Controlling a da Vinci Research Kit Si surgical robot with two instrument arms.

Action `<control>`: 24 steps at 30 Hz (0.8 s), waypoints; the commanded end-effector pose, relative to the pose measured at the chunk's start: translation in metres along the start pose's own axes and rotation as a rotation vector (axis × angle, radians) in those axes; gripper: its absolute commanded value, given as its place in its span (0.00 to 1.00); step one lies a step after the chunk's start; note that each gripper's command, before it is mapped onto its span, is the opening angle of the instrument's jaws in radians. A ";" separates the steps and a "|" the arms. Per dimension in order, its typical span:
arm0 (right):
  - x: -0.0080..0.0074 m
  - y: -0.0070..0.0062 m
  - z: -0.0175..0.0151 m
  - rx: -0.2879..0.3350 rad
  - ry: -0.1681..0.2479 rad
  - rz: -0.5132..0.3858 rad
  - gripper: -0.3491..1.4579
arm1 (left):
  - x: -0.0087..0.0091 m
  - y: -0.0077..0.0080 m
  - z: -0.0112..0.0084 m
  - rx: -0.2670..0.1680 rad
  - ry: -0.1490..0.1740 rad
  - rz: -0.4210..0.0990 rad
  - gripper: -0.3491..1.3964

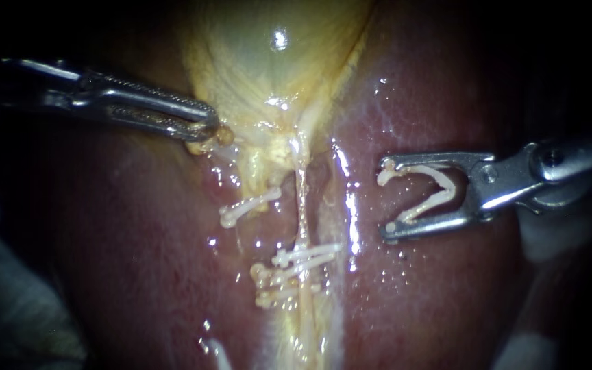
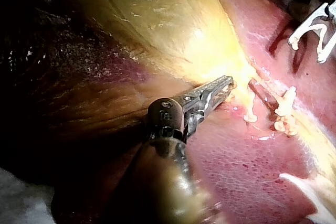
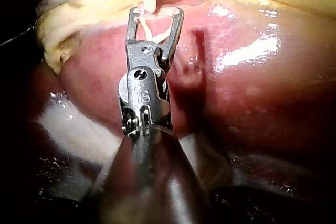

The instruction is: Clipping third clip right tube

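While your left instrument (image 1: pixel 212 125) has its claw closed on the lower edge of the gallbladder (image 1: pixel 268 55), your right instrument (image 1: pixel 386 197) hangs over the liver (image 1: pixel 447 294). Its claw is spread wide, and both tips grip the open clip (image 1: pixel 433 195) seated between them. That clip sits beside the right tube (image 1: pixel 302 205), at about mid-height, clear of it and not touching. Lower on the same tube, two closed clips (image 1: pixel 303 259) cross it, one just under the other. A further clip (image 1: pixel 248 207) lies up and to their left, nearer the gallbladder.
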 end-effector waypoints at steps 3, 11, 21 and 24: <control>0.0000 0.0000 0.0000 0.003 0.000 0.000 0.47 | 0.0002 0.0003 -0.0018 -0.013 -0.005 -0.001 0.00; 0.0000 0.0000 0.0001 0.005 0.000 0.000 0.47 | 0.0024 0.0013 -0.0077 0.024 0.015 -0.023 0.00; 0.0003 0.0008 0.0031 0.055 0.006 0.087 0.47 | 0.0023 0.0017 -0.0076 0.029 0.021 -0.025 0.00; 0.0001 0.0013 0.0047 0.071 0.006 0.138 0.46 | 0.0023 0.0018 -0.0076 0.030 0.021 -0.025 0.00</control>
